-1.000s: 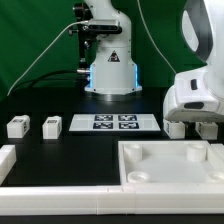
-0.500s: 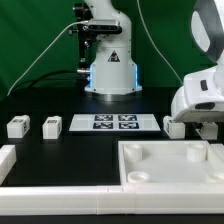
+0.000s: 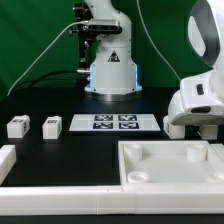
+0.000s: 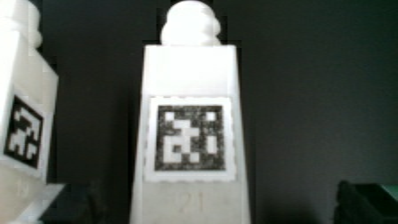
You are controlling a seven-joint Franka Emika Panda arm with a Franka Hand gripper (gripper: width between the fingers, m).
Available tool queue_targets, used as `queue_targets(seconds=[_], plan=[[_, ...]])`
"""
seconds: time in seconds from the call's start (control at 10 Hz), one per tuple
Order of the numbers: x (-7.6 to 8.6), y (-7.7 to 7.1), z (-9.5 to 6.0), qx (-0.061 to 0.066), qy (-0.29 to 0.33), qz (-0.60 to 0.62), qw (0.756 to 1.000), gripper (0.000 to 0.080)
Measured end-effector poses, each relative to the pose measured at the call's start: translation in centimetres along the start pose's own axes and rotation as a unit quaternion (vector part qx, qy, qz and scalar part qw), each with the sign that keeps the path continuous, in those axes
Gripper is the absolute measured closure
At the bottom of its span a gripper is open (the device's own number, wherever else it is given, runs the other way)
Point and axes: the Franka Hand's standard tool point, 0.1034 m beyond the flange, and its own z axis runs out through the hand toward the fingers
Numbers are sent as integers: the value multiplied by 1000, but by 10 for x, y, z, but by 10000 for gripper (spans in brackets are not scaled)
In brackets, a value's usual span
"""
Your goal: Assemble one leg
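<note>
- Gripper (image 4: 215,202): jaws wide, holding nothing. In the wrist view the two dark fingertips (image 4: 63,205) stand on either side of the leg, with a dark gap each side and no contact that I can see.
- Why wide: my read is I'm lined up to straddle the leg before closing. The spread gives clearance on both flanks.
- Target leg (image 4: 189,90): centred under my wrist, tagged face toward the wrist camera, rounded peg (image 4: 192,22) at its far end. The long axis runs straight between the fingers, so closing would bear on the flat sides, not on the tag face.
- Second leg (image 4: 22,100): just beside the target, parallel, apart from it. It's the collision risk, because the finger on that side has to drop into the gap between the two.
- Location: in the exterior view my hand hangs low by the counter edge on the exterior view's right, beyond the far rim of the large rimmed panel (image 3: 170,165). My hand hides most of the target there.
- Panel fills the near corner on that side, probably where the leg gets mounted.
- Marker board (image 3: 113,123): mid-counter, untouched.
- Two spare legs (image 3: 17,127) (image 3: 51,126): near the opposite edge, well apart from me.
</note>
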Motion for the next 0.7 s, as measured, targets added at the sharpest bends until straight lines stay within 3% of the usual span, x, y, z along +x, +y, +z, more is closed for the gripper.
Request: queue_targets(seconds=[0.6, 0.7], plan=[[-4, 3, 9, -3, -5, 0, 1000, 151], [-4, 3, 9, -2, -5, 0, 1000, 237]])
